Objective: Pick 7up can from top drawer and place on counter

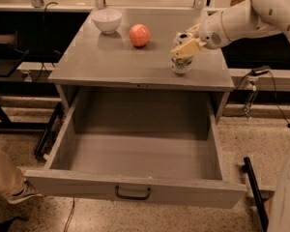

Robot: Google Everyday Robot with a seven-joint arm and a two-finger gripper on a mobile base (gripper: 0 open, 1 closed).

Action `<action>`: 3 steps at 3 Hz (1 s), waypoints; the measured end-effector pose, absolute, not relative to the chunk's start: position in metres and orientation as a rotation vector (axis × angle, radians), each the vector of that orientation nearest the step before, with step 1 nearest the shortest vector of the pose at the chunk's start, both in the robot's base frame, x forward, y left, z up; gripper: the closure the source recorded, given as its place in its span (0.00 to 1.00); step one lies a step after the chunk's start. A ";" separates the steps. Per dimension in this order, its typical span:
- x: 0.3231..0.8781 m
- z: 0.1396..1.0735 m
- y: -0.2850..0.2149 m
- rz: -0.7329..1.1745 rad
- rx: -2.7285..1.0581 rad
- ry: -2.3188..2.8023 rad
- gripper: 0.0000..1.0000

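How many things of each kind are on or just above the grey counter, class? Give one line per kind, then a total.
White bowl: 1
Apple: 1
7up can: 1, gripped by the claw at the right side of the counter
Total: 3

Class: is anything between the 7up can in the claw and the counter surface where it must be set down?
Nothing visible does. The claw grips the 7up can just over a bare part of the counter, near its front edge. The apple and the bowl sit apart, farther back.
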State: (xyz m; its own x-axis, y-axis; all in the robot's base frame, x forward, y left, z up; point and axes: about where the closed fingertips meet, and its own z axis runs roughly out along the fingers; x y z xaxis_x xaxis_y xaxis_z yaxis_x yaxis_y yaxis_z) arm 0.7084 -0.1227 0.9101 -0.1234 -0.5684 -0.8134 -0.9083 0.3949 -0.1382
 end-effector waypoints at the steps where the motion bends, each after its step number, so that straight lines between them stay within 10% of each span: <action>1: 0.723 0.895 -0.109 0.538 -1.314 1.830 0.98; 3: 0.730 0.890 -0.103 0.560 -1.327 1.839 0.52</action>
